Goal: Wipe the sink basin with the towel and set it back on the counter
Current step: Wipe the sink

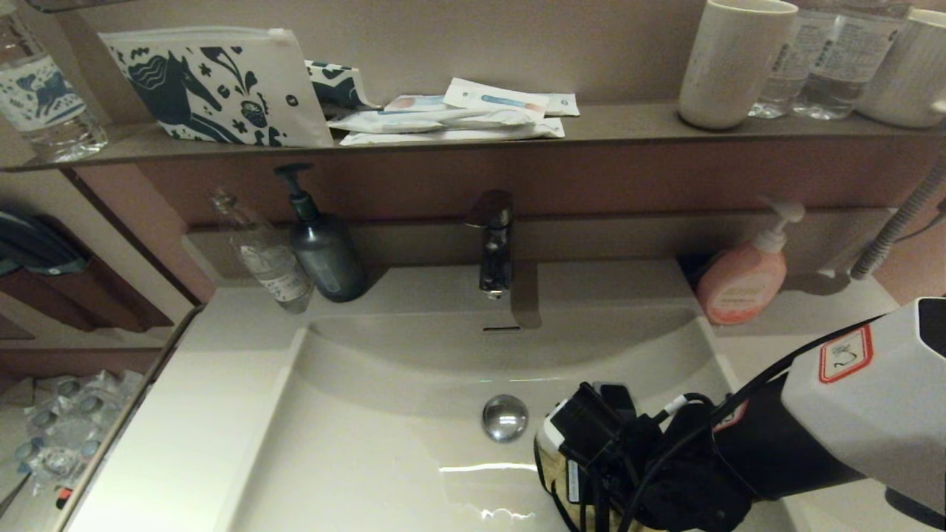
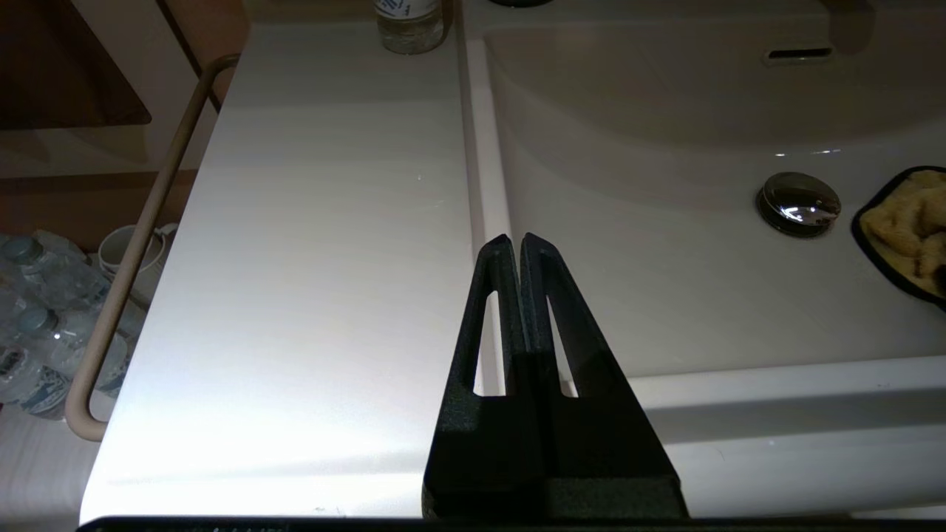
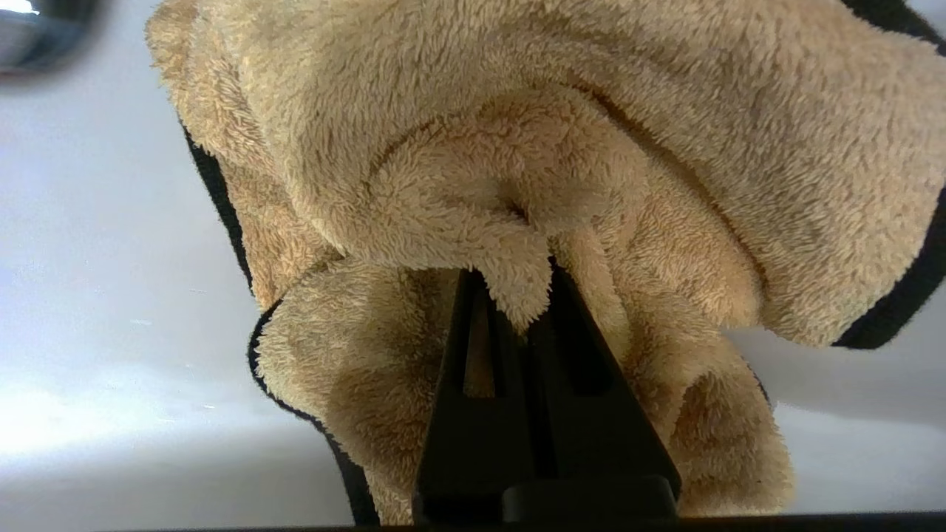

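- Head view, sink basin (image 1: 384, 443): wide, rectangular, glossy off-white, curved back wall with a slot overflow; the work surface of the wipe, judged under way.
- Counter (image 1: 185, 428): flat, smooth, of one piece with the basin rim; left bare beside the basin, a likely return place for the cloth.
- Towel (image 3: 517, 192): fluffy mustard microfibre, thin black edging, bunched in folds on the basin floor just beside the drain plug, so the pile meets the surface.
- Right end effector (image 3: 528, 295): black tapered fingers pinched on a towel fold, low in the basin, to drag it.
- Left end effector (image 2: 516, 247): fingers pressed together, holding nothing, parked over the basin's left rim.
- Drain plug (image 1: 505, 417): round chrome dome, uncovered.
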Robot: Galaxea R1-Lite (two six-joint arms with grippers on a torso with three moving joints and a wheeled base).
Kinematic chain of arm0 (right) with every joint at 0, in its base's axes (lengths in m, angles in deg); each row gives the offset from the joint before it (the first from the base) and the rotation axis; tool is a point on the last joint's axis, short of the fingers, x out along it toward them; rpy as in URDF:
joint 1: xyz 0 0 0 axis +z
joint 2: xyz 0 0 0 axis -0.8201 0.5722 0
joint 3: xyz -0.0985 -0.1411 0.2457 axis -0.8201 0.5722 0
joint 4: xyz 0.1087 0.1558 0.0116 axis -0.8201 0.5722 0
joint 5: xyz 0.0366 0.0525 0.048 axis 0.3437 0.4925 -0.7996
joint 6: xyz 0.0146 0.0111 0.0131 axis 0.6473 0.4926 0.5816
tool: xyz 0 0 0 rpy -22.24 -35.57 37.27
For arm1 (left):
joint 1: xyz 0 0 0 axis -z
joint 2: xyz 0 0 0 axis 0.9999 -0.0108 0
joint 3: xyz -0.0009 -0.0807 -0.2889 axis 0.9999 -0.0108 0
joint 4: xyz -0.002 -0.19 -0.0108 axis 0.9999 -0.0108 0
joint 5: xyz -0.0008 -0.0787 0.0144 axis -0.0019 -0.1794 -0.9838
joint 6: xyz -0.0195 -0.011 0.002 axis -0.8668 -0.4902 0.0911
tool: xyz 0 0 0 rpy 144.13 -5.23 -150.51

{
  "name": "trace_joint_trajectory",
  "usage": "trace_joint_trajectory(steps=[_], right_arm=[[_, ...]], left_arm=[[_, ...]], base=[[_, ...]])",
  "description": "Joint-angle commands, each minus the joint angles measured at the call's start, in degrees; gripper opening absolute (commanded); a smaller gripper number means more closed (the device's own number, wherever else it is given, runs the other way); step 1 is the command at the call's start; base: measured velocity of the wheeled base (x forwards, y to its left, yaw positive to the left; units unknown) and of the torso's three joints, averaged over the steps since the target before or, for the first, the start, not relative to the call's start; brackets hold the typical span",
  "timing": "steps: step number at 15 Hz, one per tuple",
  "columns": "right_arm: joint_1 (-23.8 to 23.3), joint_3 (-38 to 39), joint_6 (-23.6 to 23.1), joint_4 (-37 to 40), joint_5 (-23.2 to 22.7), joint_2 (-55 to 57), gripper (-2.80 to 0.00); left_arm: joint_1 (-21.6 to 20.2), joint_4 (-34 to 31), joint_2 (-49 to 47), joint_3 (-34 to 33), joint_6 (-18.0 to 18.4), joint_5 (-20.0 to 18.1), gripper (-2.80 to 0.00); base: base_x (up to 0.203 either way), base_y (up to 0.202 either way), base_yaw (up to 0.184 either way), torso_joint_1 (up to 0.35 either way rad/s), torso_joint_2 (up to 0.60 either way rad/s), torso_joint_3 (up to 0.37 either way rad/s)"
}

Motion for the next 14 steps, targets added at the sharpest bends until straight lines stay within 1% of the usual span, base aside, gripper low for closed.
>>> trace_joint_trajectory(steps=[1,4,6,8,11,14], right_arm=[[0.2,-1.7,0.3,0.2,-0.5,3.0,-2.8],[0.2,-4.0,0.2,0.7,-0.7,1.6,-2.8],[1.1,-4.8,0.2,0.7,-0.9,2.1,-2.8],[2.1,-7.1,0.2,0.7,-2.4,2.7,-2.8],[4.1,-12.5,0.0,1.9,-3.3,5.5,-2.8],[6.9,-20.3,0.1,6.1,-4.1,8.3,-2.8]], left_arm=[[0.0,0.0,-0.1,0.0,0.0,0.0,-2.8],[0.0,0.0,-0.1,0.0,0.0,0.0,-2.8],[0.0,0.0,-0.1,0.0,0.0,0.0,-2.8],[0.0,0.0,-0.1,0.0,0.0,0.0,-2.8],[0.0,0.0,-0.1,0.0,0.0,0.0,-2.8],[0.0,0.0,-0.1,0.0,0.0,0.0,-2.8]], base=[[0.0,0.0,0.0,0.0,0.0,0.0],[0.0,0.0,0.0,0.0,0.0,0.0],[0.0,0.0,0.0,0.0,0.0,0.0],[0.0,0.0,0.0,0.0,0.0,0.0],[0.0,0.0,0.0,0.0,0.0,0.0],[0.0,0.0,0.0,0.0,0.0,0.0]])
